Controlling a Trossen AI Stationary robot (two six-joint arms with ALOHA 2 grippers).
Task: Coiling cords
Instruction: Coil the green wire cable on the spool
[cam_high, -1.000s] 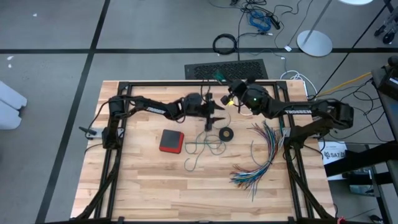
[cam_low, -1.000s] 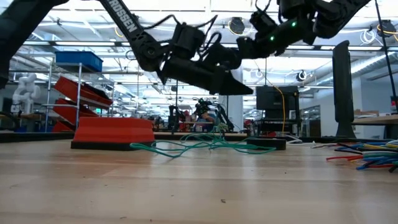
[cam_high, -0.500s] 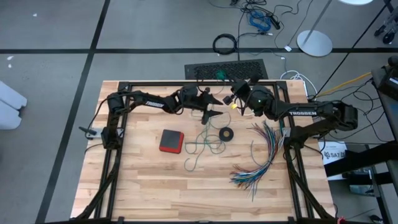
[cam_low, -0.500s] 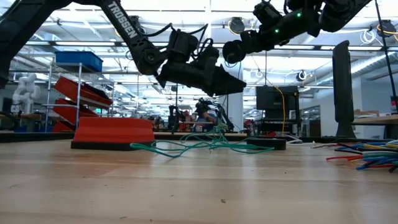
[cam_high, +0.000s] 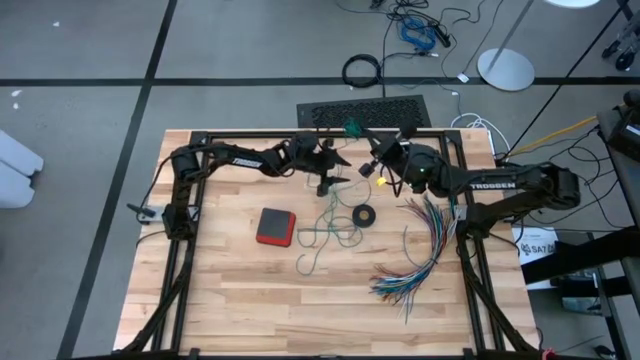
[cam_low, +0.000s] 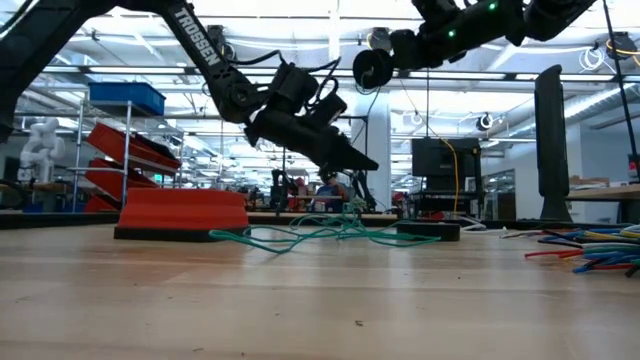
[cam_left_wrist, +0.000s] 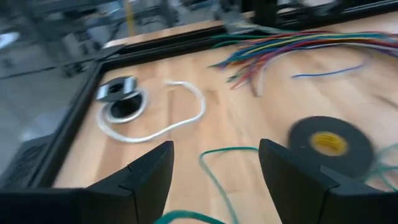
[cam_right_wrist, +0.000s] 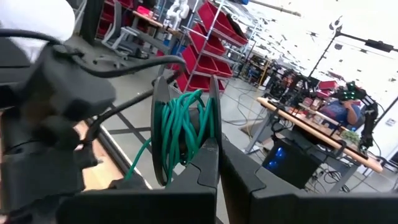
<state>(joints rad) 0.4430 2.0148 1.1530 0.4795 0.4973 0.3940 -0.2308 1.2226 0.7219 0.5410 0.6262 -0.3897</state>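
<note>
A black spool (cam_right_wrist: 183, 134) wound with the teal-green cord hangs high over the table's far middle, with my right gripper (cam_right_wrist: 219, 177) shut on it; in the low view the spool (cam_low: 372, 68) shows near the top. The rest of the teal-green cord (cam_high: 325, 235) lies in loose loops on the table. The white cord (cam_left_wrist: 168, 118) lies curled by the far frame, joined to a round black-and-white piece (cam_left_wrist: 121, 99). My left gripper (cam_high: 328, 175) hovers open above the loose green cord (cam_left_wrist: 217, 171), touching nothing. My right gripper pinches the rim of one spool flange (cam_right_wrist: 213, 146) between its two shut fingers. The fingers lie about level and come from the table's right. The spool is lifted clear of the table, its flanges upright, and a green strand (cam_right_wrist: 140, 163) leaves it downward.
A red box (cam_high: 276, 226) lies left of the green loops and a black tape ring (cam_high: 364, 215) right of them. A fan of multicoloured wires (cam_high: 420, 250) spreads at the right. A black frame (cam_high: 300, 133) runs along the table's far edge.
My left gripper has drawn back toward the table's far edge and a little to the left, away from the tape ring, staying above the table. My right gripper has risen with the spool. The loose green loops have kept their place.
</note>
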